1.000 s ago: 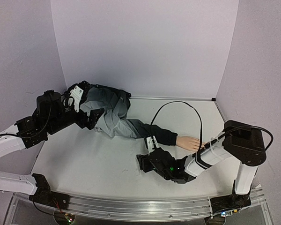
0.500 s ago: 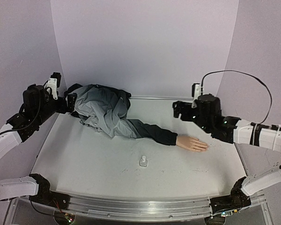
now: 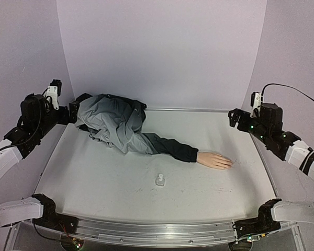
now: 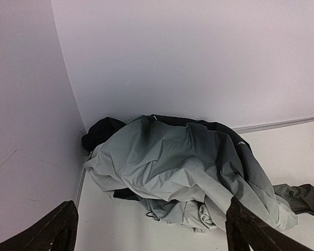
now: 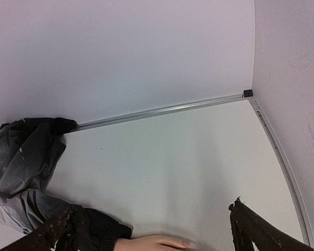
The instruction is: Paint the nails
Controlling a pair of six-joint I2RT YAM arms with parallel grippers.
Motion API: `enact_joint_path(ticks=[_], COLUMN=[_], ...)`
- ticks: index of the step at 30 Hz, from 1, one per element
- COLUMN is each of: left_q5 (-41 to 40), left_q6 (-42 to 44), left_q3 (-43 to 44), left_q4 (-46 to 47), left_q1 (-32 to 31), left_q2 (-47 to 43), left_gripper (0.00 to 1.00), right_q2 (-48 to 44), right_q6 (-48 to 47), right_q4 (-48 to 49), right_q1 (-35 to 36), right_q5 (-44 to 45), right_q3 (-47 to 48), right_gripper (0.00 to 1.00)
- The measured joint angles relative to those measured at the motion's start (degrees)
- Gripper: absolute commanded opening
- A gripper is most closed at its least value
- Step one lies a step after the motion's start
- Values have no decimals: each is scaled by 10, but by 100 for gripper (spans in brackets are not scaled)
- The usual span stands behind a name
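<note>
Right gripper (image 3: 234, 119), apart, is nearer: nails (image 3: 230, 165) at its 6 o'clock, hand (image 3: 213, 159) pointing 3 o'clock; left gripper (image 3: 72, 111) apart too.

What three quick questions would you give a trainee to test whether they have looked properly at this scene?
1. True or false: the right end effector is holding the small bottle.
2. Multiple choice: the mannequin hand sticks out of A) a box, B) a dark jacket sleeve, C) a glove.
3. Short answer: which end effector is nearest the crumpled jacket?

Key: 1 false, it is open and empty; 2 B; 3 the left end effector.
</note>
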Motion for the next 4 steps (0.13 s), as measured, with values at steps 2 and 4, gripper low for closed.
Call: enact_joint_path(ticks=[2, 4], left_q5=[3, 4], left_q6=[0, 0], left_q3=[0, 0], left_q4=[0, 0], left_q1=[0, 0], left_q2=[0, 0], left_gripper=[100, 99], right_q2=[-17, -35], right_q6=[-4, -10], right_q4=[-4, -4], right_q1=[0, 0], right_q5=[0, -3], right_q3=[0, -3], right_gripper=[98, 98])
